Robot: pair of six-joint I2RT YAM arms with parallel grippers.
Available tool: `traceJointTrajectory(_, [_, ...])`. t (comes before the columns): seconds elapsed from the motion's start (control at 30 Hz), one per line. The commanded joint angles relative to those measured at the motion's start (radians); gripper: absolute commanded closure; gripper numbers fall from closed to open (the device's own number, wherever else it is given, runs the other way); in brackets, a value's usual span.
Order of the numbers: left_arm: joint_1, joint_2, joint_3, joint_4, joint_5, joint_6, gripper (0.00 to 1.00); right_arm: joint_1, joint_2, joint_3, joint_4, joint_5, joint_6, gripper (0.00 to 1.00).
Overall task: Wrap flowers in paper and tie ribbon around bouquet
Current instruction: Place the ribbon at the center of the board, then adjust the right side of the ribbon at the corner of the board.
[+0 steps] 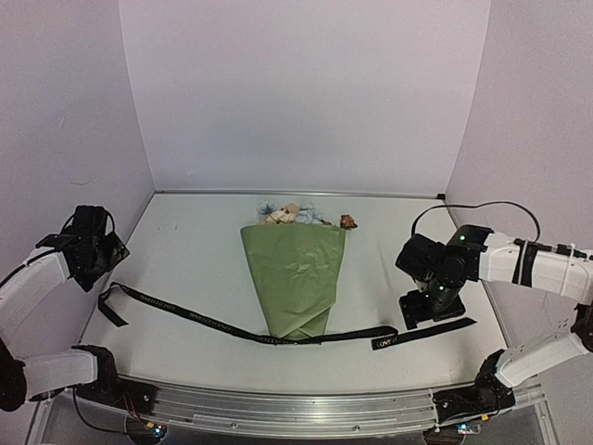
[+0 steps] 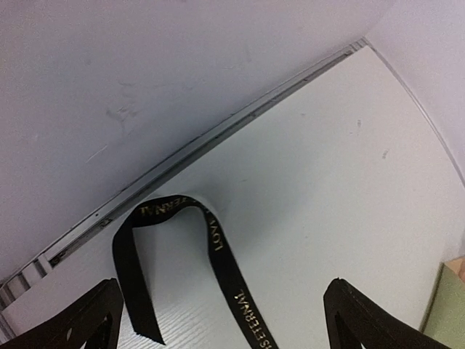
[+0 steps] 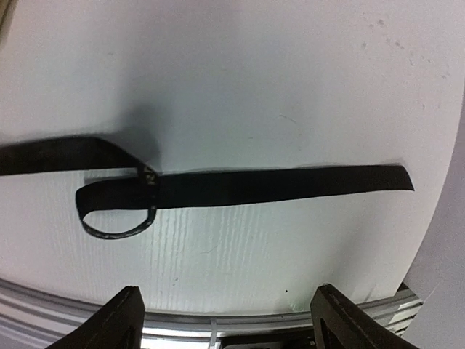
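- The bouquet (image 1: 295, 278) lies at the middle of the table (image 1: 185, 260). Its narrow end points toward the arm bases and its wide end toward the back wall.
- The paper (image 1: 298, 292) is formed into a cone. Expect it to be light, thin and springy. A hard pinch is likely to crease it, and a loose hold may let the wrap open. Take hold near the narrow end, where the stems probably bunch.
- The flowers (image 1: 285, 215) protrude from the wide end. Treat the heads as fragile and do not grip them.
- The ribbon (image 1: 195, 317) lies on the table and passes the cone at its narrow tip. You cannot tell from these views whether it runs over or under the paper.
- The ribbon's left end doubles back in a raised fold. Its right part makes a small loop, then runs straight to a cut end.
- Expect the ribbon to be limp, slick and flat to the surface. Pick it up at the raised fold or the loop, not along a flat stretch.
- The left gripper (image 2: 223, 291) has its jaws spread wide with nothing between them. It hangs above the folded left end.
- The right gripper (image 3: 227, 291) is also spread and empty, above the right tail.
- Judged status: the wrap is complete and the tie is not yet made.
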Motion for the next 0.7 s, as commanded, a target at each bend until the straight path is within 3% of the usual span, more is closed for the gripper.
traceJointTrajectory(0.0, [-0.007,-0.038,0.075,0.073,0.129,0.113,0.0,-0.013,-0.071,-0.094,0.027,0.219,0.291,0.17])
traceJointTrajectory(0.13, [-0.091,-0.015,0.114,0.105,0.217,0.146,0.0,-0.076,-0.1,-0.176,0.104,0.231,0.419,0.19])
traceJointTrajectory(0.33, [-0.365,0.093,0.124,0.197,0.34,0.116,0.02,-0.109,-0.1,-0.283,0.317,0.148,0.539,0.24])
traceJointTrajectory(0.47, [-0.477,0.151,0.063,0.297,0.397,0.064,0.1,-0.12,-0.122,-0.355,0.317,0.208,0.614,0.23])
traceJointTrajectory(0.57, [-0.505,0.172,0.002,0.359,0.437,0.024,0.19,-0.165,-0.135,-0.397,0.326,0.227,0.652,0.24])
traceJointTrajectory(0.67, [-0.511,0.189,-0.032,0.411,0.467,-0.003,0.25,-0.239,-0.12,-0.44,0.409,0.169,0.661,0.3])
